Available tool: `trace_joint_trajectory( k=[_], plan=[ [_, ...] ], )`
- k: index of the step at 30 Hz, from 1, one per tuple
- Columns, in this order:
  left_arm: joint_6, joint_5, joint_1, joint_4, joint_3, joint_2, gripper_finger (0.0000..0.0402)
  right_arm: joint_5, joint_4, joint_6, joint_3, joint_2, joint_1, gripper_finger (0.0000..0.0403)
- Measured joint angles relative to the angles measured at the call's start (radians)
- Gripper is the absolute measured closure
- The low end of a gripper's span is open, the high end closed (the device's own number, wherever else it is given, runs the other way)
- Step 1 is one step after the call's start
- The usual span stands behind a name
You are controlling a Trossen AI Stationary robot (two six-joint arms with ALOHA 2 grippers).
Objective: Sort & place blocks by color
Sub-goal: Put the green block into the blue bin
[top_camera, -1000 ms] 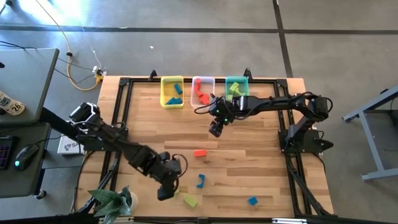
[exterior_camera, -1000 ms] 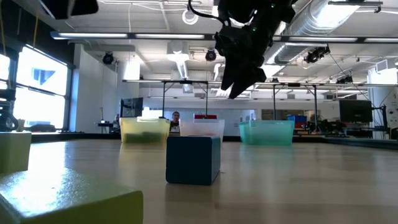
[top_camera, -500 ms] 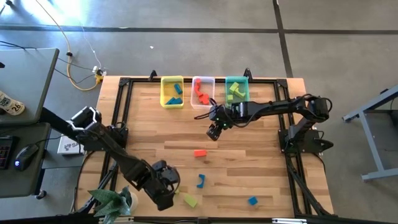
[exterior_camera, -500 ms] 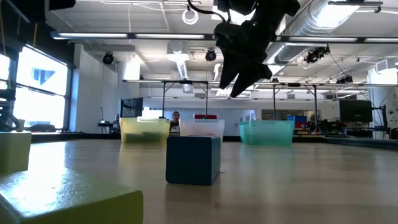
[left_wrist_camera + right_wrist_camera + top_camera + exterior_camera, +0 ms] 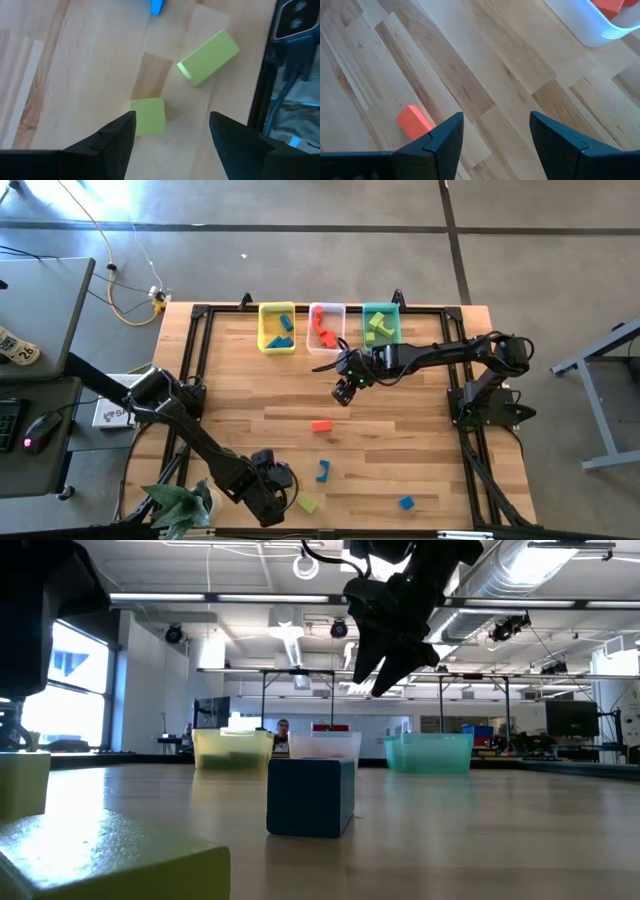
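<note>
Both arms poised with fingers spread and empty, lining up on loose blocks.

The left gripper (image 5: 170, 131) hangs at the table's near edge with a small yellow-green cube (image 5: 148, 116) just ahead of its spread fingers (image 5: 118, 133) and a longer yellow-green block (image 5: 208, 57) beyond, likely its next pick; since a second ago it has swung from the near centre down toward that edge. The right gripper (image 5: 496, 131), also spread and empty, hovers in front of the clear bin (image 5: 580, 22), the red-orange block (image 5: 414, 121) beside one finger; it has barely shifted. Two blue blocks (image 5: 322, 471) lie farther off.
</note>
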Motion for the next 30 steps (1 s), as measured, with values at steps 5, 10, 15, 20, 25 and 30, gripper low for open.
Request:
trace_joint_trajectory(
  k=[5, 10, 15, 20, 25, 30],
  plan=[
    [-0.003, -0.012, 0.0, 0.001, 0.0, 0.022, 0.0158, 0.0, -0.001, -0.001, 0.0, 0.0, 0.0, 0.0187],
    [-0.026, -0.024, 0.001, -0.006, 0.0, 0.05, 0.0158, 0.0, -0.001, -0.017, 0.0, 0.0, 0.0, 0.0187],
    [-0.035, -0.024, 0.002, -0.009, 0.0, 0.071, 0.0158, 0.0, 0.0, -0.019, 0.0, 0.0, 0.0, 0.0187],
    [-0.048, -0.03, 0.01, -0.016, 0.0, 0.076, 0.0158, 0.0, -0.001, -0.02, 0.0, 0.0, 0.0, 0.0187],
    [-0.048, -0.049, 0.021, -0.033, 0.0, 0.076, 0.0158, -0.001, -0.001, -0.027, 0.0, 0.001, 0.0, 0.0187],
    [-0.047, -0.034, 0.025, -0.035, 0.0, 0.076, 0.0158, -0.002, -0.001, -0.027, 0.0, 0.001, 0.0, 0.0187]
  ],
)
